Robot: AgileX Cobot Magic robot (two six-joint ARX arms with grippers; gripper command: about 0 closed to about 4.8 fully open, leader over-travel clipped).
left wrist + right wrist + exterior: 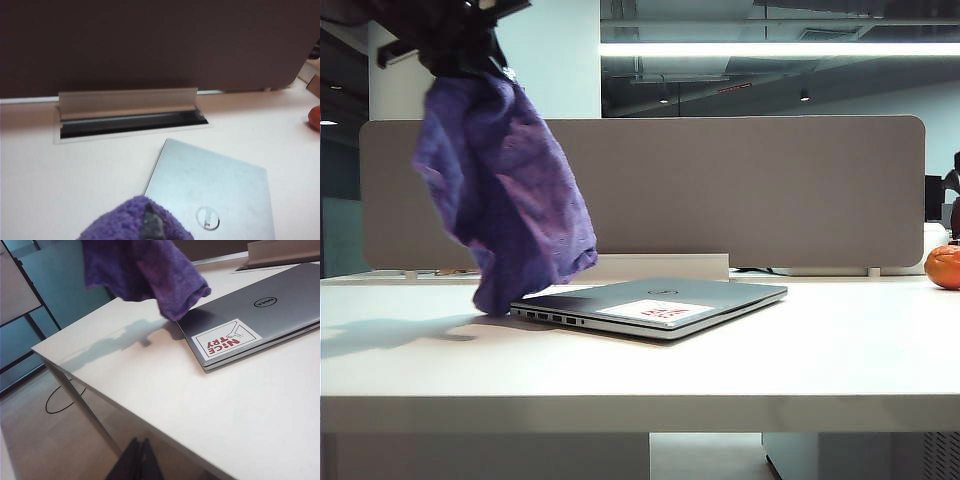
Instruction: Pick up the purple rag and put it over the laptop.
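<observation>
Left gripper [470, 62] high at table's left, clamped on purple rag [505, 185]; cloth hangs bunched, lowest tip at near-left corner of closed laptop [655, 303]. Right gripper [137, 460] pressed shut, empty, off table edge. Risk: release here likely drops rag in heap, mostly on table [640, 370], lid left bare.

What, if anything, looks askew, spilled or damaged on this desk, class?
Nothing stands out. The laptop lies shut and flat on the table. The rag hangs bunched from the shut left gripper, its lower end at the laptop's corner. The right gripper sits shut off the table's edge.
</observation>
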